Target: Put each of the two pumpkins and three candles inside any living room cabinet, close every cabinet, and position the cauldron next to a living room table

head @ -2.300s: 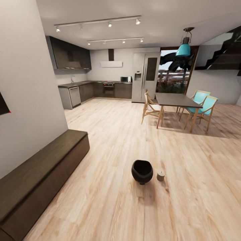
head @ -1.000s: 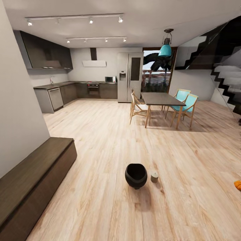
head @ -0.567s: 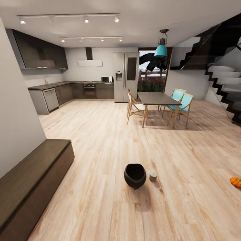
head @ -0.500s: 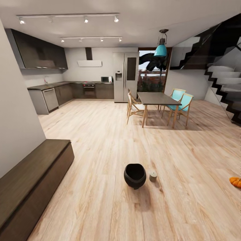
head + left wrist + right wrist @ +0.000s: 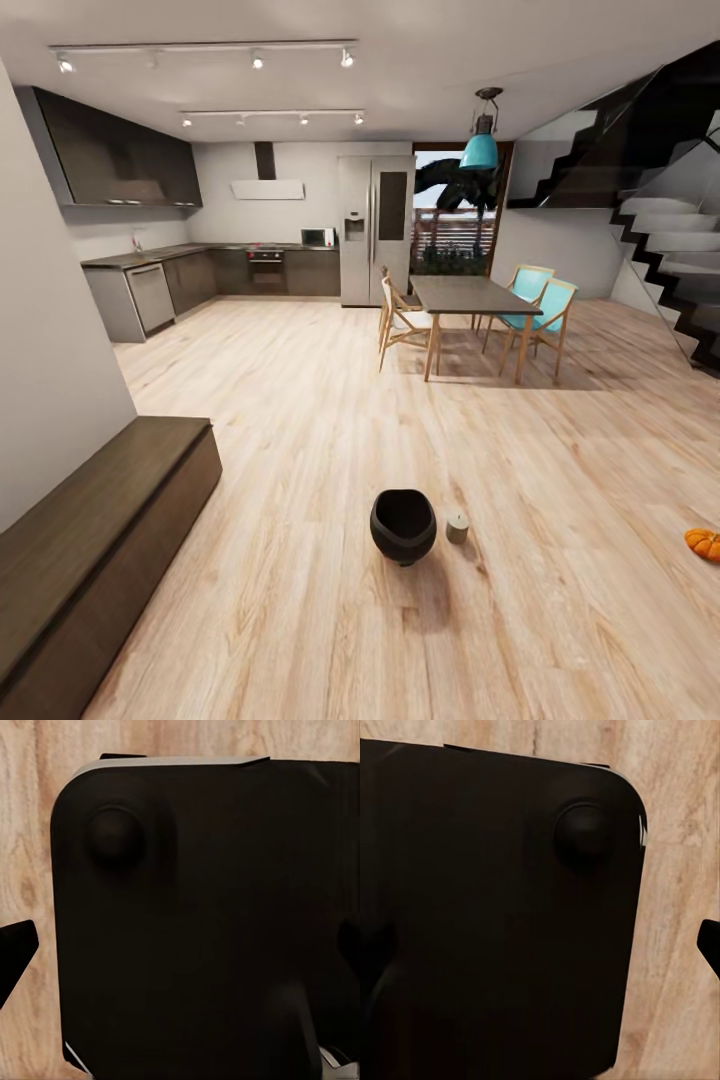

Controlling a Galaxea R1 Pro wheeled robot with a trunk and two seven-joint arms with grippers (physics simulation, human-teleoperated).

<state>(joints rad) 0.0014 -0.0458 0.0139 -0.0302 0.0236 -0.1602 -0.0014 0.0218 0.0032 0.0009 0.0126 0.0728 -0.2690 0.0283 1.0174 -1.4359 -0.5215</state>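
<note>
Black round cauldron [image 5: 403, 525] standing upright on the pale wood floor [image 5: 300, 420], near the middle of the head view. Just beside it at 3 o'clock, not touching, one small pale candle [image 5: 457, 528], also upright. Well apart from both, far out at 3 o'clock by the edge of the view, one little orange pumpkin [image 5: 704, 543] sitting on the floor. At 9 o'clock from the cauldron, against the white wall, the long low dark-brown cabinet [image 5: 90, 540], flat on top, all shut as far as can be seen. Far off at 12 to 1 o'clock, a dining table [image 5: 470, 294] with a dark top and wooden legs, two pale wood chairs [image 5: 400, 320] on its 9 o'clock side and two blue chairs [image 5: 540, 300] on its 3 o'clock side. A blue lamp [image 5: 480, 150] hanging above the table. Behind it at 11 o'clock, a tall grey fridge [image 5: 375, 228] and a dark kitchen [image 5: 190, 275]. Black stairs [image 5: 670, 230] going up at 2 o'clock. In the left wrist view, a big black rounded block [image 5: 195, 915] with wood floor around it; left end effector open or closed: cannot tell. Same kind of black block [image 5: 495, 915] over wood floor in the right wrist view; right end effector open or closed: cannot tell, and nothing seen held.
</note>
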